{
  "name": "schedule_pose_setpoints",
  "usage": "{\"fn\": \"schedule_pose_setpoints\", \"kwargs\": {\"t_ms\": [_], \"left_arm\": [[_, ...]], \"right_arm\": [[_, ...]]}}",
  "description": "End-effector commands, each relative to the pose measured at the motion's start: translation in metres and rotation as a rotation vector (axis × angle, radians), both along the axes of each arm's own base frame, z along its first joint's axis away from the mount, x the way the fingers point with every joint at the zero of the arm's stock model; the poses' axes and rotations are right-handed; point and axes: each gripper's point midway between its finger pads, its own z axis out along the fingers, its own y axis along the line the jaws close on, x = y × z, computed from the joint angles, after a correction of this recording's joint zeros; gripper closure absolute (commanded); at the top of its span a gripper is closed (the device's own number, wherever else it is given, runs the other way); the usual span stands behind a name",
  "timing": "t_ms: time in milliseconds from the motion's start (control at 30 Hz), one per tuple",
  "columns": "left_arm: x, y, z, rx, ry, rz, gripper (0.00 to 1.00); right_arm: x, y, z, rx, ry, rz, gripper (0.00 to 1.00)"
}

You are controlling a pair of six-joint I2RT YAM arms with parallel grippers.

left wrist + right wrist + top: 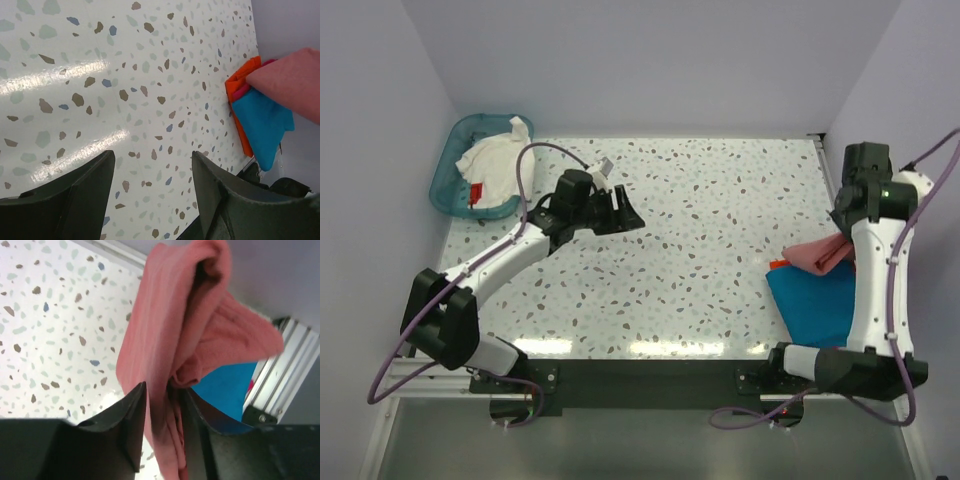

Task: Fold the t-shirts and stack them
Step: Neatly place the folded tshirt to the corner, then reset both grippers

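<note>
My right gripper is opening on the salmon-red t-shirt, bunched between its fingers and held over the stack at the table's right edge. The folded teal-blue shirt lies there on top of an orange-red one; both also show in the left wrist view, the teal-blue shirt over the orange-red shirt. My left gripper is open and empty above the bare table left of centre; its fingertips are wide apart. The white t-shirt with a red tag lies crumpled in the basket.
A teal plastic basket stands at the back left corner. The speckled table is enclosed by white walls at the back and sides. An aluminium rail runs along the right edge near the stack.
</note>
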Motion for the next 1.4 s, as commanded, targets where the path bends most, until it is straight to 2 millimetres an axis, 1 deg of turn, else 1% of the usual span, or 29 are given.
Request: {"fn": "schedule_pose_setpoints", "kwargs": {"t_ms": [0, 67, 100, 200, 233, 267, 300, 333, 400, 533, 600, 633, 667, 733, 767, 833, 867, 933, 967, 1000, 1033, 1067, 1100, 1133, 1200, 1233, 1300, 1333, 1367], "left_arm": [[-0.01, -0.009, 0.018, -0.017, -0.06, -0.04, 0.32], [-0.015, -0.011, 0.013, -0.013, -0.052, -0.047, 0.32], [-0.016, -0.011, 0.013, -0.018, -0.053, -0.043, 0.32], [-0.02, -0.01, 0.01, -0.025, -0.049, -0.041, 0.32], [-0.022, -0.009, 0.008, -0.022, -0.045, -0.039, 0.32], [-0.023, -0.008, 0.007, -0.02, -0.046, -0.037, 0.32], [-0.022, -0.006, 0.01, -0.019, -0.055, -0.03, 0.32], [-0.023, -0.005, 0.01, -0.019, -0.056, -0.027, 0.32], [-0.023, -0.003, 0.014, -0.014, -0.069, -0.02, 0.32], [-0.022, 0.0, 0.018, -0.001, -0.082, -0.011, 0.32], [-0.021, 0.002, 0.02, 0.007, -0.091, -0.006, 0.32], [-0.021, 0.002, 0.022, 0.008, -0.095, -0.004, 0.32], [-0.021, 0.004, 0.023, 0.013, -0.103, 0.001, 0.32], [-0.02, 0.008, 0.024, 0.026, -0.109, 0.01, 0.32], [-0.02, 0.01, 0.025, 0.037, -0.118, 0.018, 0.32], [-0.021, 0.014, 0.023, 0.053, -0.12, 0.028, 0.31], [-0.021, 0.017, 0.024, 0.063, -0.128, 0.036, 0.31], [-0.022, 0.021, 0.021, 0.082, -0.127, 0.046, 0.31], [-0.021, 0.025, 0.021, 0.096, -0.139, 0.055, 0.31], [-0.023, 0.028, 0.017, 0.113, -0.132, 0.061, 0.31], [-0.023, 0.032, 0.015, 0.126, -0.134, 0.067, 0.31], [-0.026, 0.036, 0.011, 0.14, -0.131, 0.074, 0.31], [-0.026, 0.038, 0.009, 0.149, -0.133, 0.081, 0.3], [-0.027, 0.042, 0.01, 0.154, -0.141, 0.09, 0.3], [-0.031, 0.048, -0.001, 0.182, -0.131, 0.104, 0.3], [-0.031, 0.051, -0.003, 0.19, -0.133, 0.112, 0.3], [-0.034, 0.057, -0.01, 0.209, -0.128, 0.126, 0.3], [-0.035, 0.059, -0.011, 0.21, -0.128, 0.132, 0.3], [-0.036, 0.061, -0.011, 0.214, -0.131, 0.14, 0.3]], "right_arm": [[-0.08, 0.024, -0.03, 0.091, 0.2, 0.047, 0.43], [-0.088, 0.027, -0.032, 0.087, 0.177, 0.058, 0.02], [-0.096, 0.027, -0.03, 0.069, 0.155, 0.092, 0.01], [-0.099, 0.033, -0.017, 0.048, 0.038, 0.161, 0.01], [-0.086, 0.038, -0.009, 0.051, -0.048, 0.211, 0.01], [-0.081, 0.044, -0.008, 0.065, -0.084, 0.257, 0.01], [-0.073, 0.059, -0.007, 0.11, -0.125, 0.349, 0.01], [-0.065, 0.064, 0.001, 0.11, -0.191, 0.383, 0.01], [-0.055, 0.077, -0.001, 0.158, -0.214, 0.446, 0.01], [-0.03, 0.089, -0.012, 0.216, -0.207, 0.532, 0.01], [-0.02, 0.096, -0.024, 0.248, -0.2, 0.572, 0.01], [-0.011, 0.104, -0.023, 0.265, -0.23, 0.611, 0.01], [-0.007, 0.11, -0.033, 0.284, -0.214, 0.635, 0.01], [0.006, 0.122, -0.038, 0.298, -0.224, 0.669, 0.01], [0.011, 0.138, -0.048, 0.272, -0.175, 0.718, 0.01], [0.023, 0.161, -0.051, 0.238, -0.159, 0.755, 0.01], [0.025, 0.184, -0.053, 0.208, -0.141, 0.822, 0.01], [0.041, 0.217, -0.058, 0.221, -0.164, 0.884, 0.01], [0.038, 0.239, -0.064, 0.219, -0.167, 0.95, 0.01], [0.048, 0.254, -0.061, 0.217, -0.215, 0.981, 0.01], [0.048, 0.264, -0.067, 0.214, -0.214, 1.008, 0.01], [0.045, 0.28, -0.067, 0.208, -0.222, 1.065, 0.01], [0.049, 0.294, -0.07, 0.203, -0.233, 1.096, 0.01], [0.049, 0.302, -0.074, 0.198, -0.225, 1.118, 0.01], [0.045, 0.324, -0.082, 0.183, -0.206, 1.191, 0.01], [0.045, 0.328, -0.095, 0.168, -0.165, 1.202, 0.01], [0.043, 0.34, -0.103, 0.165, -0.16, 1.239, 0.01], [0.04, 0.341, -0.113, 0.168, -0.142, 1.248, 0.01], [0.041, 0.342, -0.115, 0.17, -0.15, 1.249, 0.01]]}}
